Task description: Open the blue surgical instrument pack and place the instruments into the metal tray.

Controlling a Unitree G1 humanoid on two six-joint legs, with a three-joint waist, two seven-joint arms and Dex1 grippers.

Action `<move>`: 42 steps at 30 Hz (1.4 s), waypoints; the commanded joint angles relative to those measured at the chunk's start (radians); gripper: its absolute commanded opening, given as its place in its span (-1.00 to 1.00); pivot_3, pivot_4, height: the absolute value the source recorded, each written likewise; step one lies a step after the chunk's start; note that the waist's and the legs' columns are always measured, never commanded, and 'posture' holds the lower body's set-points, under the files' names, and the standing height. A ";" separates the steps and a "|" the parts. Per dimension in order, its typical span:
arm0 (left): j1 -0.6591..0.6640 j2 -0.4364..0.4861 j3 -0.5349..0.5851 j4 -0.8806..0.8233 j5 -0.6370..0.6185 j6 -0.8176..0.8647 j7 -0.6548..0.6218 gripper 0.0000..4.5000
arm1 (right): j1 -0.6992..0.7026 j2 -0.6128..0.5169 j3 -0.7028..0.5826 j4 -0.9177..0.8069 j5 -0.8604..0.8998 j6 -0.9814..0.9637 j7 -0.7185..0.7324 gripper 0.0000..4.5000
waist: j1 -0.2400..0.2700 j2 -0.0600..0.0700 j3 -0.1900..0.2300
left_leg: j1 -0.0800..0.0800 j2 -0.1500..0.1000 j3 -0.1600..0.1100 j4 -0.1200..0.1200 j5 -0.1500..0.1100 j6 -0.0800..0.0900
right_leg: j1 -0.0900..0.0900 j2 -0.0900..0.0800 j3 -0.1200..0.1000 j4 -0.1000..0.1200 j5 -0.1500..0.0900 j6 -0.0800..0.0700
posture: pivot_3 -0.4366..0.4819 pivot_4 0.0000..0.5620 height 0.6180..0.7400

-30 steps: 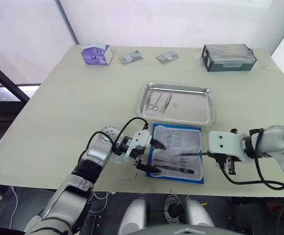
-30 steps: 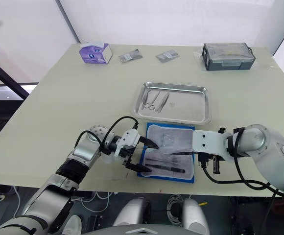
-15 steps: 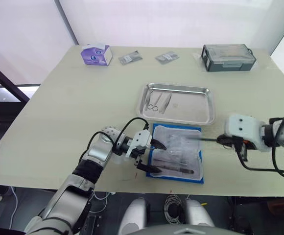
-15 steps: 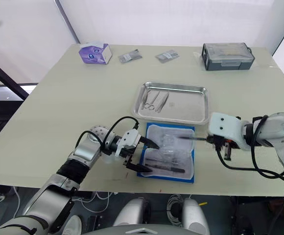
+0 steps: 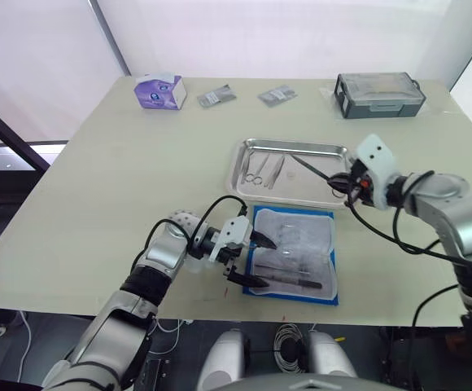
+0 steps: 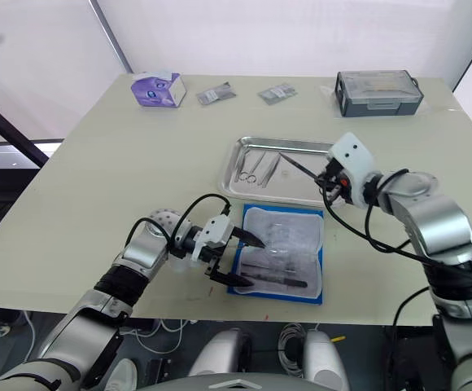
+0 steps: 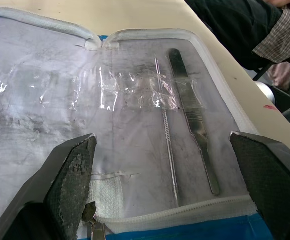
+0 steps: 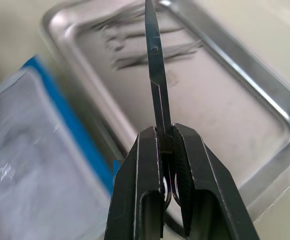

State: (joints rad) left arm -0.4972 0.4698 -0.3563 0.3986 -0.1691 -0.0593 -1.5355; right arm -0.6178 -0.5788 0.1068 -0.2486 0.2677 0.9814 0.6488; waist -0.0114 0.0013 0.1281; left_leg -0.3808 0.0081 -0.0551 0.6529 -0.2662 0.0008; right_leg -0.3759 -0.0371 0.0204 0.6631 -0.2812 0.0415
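The blue surgical instrument pack (image 5: 301, 236) lies open at the table's near edge, its clear plastic inner layer up. Two slim instruments, a thin probe (image 7: 166, 135) and a flat handle (image 7: 195, 130), rest inside. My left gripper (image 5: 264, 263) is open at the pack's left side, its fingers (image 7: 70, 185) spread wide over the plastic. The metal tray (image 5: 301, 189) sits just beyond the pack and holds scissors (image 5: 256, 171) and tweezers (image 5: 275, 171). At the tray's right end my right gripper (image 8: 163, 131) is shut on slim scissors (image 8: 152, 60), blades pointing over the tray floor.
Along the far edge stand a purple tissue box (image 5: 161, 90), two grey foil sachets (image 5: 217, 96), and a grey lidded plastic box (image 5: 380, 95). A person's dark sleeve (image 7: 235, 25) shows past the table's near edge.
My right gripper has carried the scissors from the pack's right side up and away to the tray's right end, turning them to point over the tray. The left gripper has stayed put.
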 commanded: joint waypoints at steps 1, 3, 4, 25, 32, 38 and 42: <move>0.061 0.002 -0.083 0.061 0.078 0.044 -0.001 1.00 | -0.059 0.095 -0.005 0.093 -0.027 -0.012 -0.097 -0.99 | 0.001 0.000 0.000 | 0.000 0.000 0.000 0.000 0.000 0.000 | 0.000 0.000 0.000 0.000 0.000 0.000 | -0.05 -0.47 1.00; 0.060 0.002 -0.083 0.061 0.079 0.045 -0.001 1.00 | -0.085 0.144 0.001 0.159 -0.050 -0.025 -0.143 -0.99 | 0.002 0.000 0.000 | -0.001 0.000 0.000 0.000 0.000 0.000 | 0.000 0.000 0.000 0.000 0.000 0.000 | -0.05 -0.47 1.00; 0.060 0.002 -0.083 0.060 0.079 0.045 0.000 1.00 | -0.097 0.167 0.003 0.189 -0.062 -0.033 -0.167 -0.99 | 0.001 0.000 0.000 | -0.001 0.000 -0.001 0.000 0.000 0.000 | 0.000 0.000 0.000 0.000 0.000 0.000 | -0.05 -0.47 1.00; 0.057 0.014 -0.081 0.057 0.079 0.046 -0.001 1.00 | -0.177 0.455 -0.044 0.477 -0.156 -0.037 -0.471 -0.99 | -0.003 0.002 0.000 | 0.000 -0.001 -0.001 0.000 0.000 0.000 | -0.001 0.000 0.001 0.001 0.000 0.000 | -0.05 -0.47 1.00; 0.059 0.014 -0.082 0.053 0.078 0.048 -0.001 1.00 | -0.180 0.482 -0.071 0.478 -0.152 0.009 -0.514 -0.99 | -0.005 0.002 0.000 | 0.000 -0.001 -0.001 0.000 0.000 0.000 | -0.001 0.000 0.001 0.001 0.000 0.000 | -0.05 -0.47 1.00; 0.057 0.015 -0.081 0.056 0.079 0.045 -0.002 1.00 | -0.190 0.489 -0.068 0.473 -0.148 0.064 -0.517 -0.99 | -0.005 0.002 0.000 | 0.000 -0.001 -0.001 -0.001 0.000 0.000 | -0.001 0.000 0.001 0.001 0.000 0.000 | -0.05 -0.47 1.00; 0.057 0.015 -0.081 0.059 0.079 0.044 -0.002 1.00 | -0.193 0.503 -0.081 0.466 -0.136 0.101 -0.521 -0.99 | -0.005 0.002 0.000 | 0.000 -0.001 -0.001 -0.001 0.000 0.000 | -0.001 0.000 0.001 0.001 0.000 0.000 | -0.05 -0.47 1.00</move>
State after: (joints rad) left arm -0.4924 0.4778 -0.3571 0.3847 -0.1690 -0.0565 -1.5306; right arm -0.7895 -0.0837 0.0360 0.2461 0.1252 1.0681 0.1348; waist -0.0168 0.0032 0.1286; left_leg -0.3809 0.0075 -0.0557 0.6521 -0.2661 0.0009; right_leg -0.3765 -0.0371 0.0213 0.6637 -0.2811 0.0414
